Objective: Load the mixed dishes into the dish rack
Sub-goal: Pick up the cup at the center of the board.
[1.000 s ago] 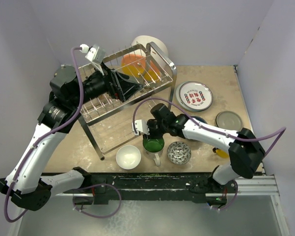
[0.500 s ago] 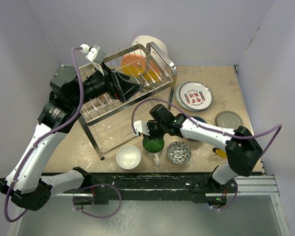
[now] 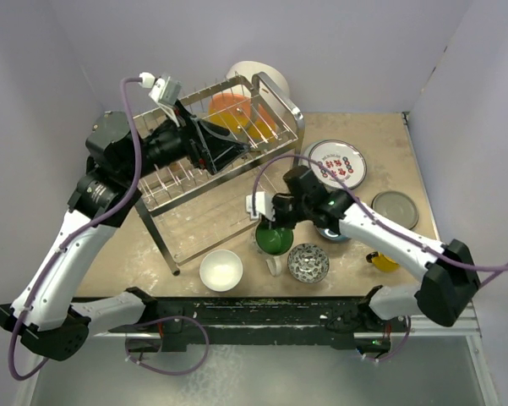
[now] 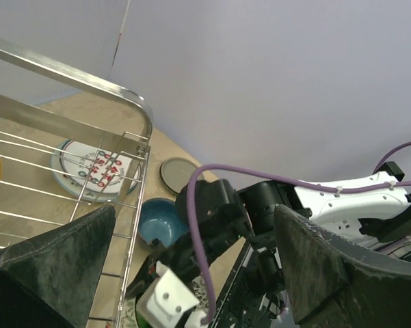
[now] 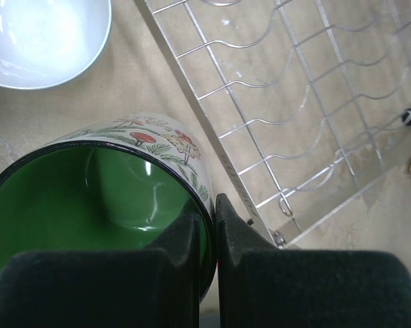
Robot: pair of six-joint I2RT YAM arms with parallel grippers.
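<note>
The green mug (image 3: 275, 239) (image 5: 89, 198) is held just above the table in front of the dish rack (image 3: 194, 194) (image 5: 294, 102). My right gripper (image 3: 270, 222) (image 5: 213, 225) is shut on its rim, one finger inside and one outside. Over the rack's top tier my left gripper (image 3: 237, 150) (image 4: 191, 273) hangs open, holding nothing. On the table lie a white bowl (image 3: 221, 270) (image 5: 41, 41), a small grey-patterned bowl (image 3: 308, 262), a dark blue bowl (image 4: 157, 219) partly under the right arm, a red-lettered plate (image 3: 337, 164) (image 4: 96, 167), a grey plate (image 3: 395, 207) and a yellow cup (image 3: 385, 262).
Orange dishes (image 3: 230, 110) sit below the rack's upper tier, and a large white round dish (image 3: 254, 74) stands behind it. The rack's frame rail (image 4: 133, 102) runs close beside the left fingers. Walls close in the table on three sides.
The right gripper's jaws have closed onto the mug's rim, and the arm with the mug has shifted a little to the right. The left arm has barely moved.
</note>
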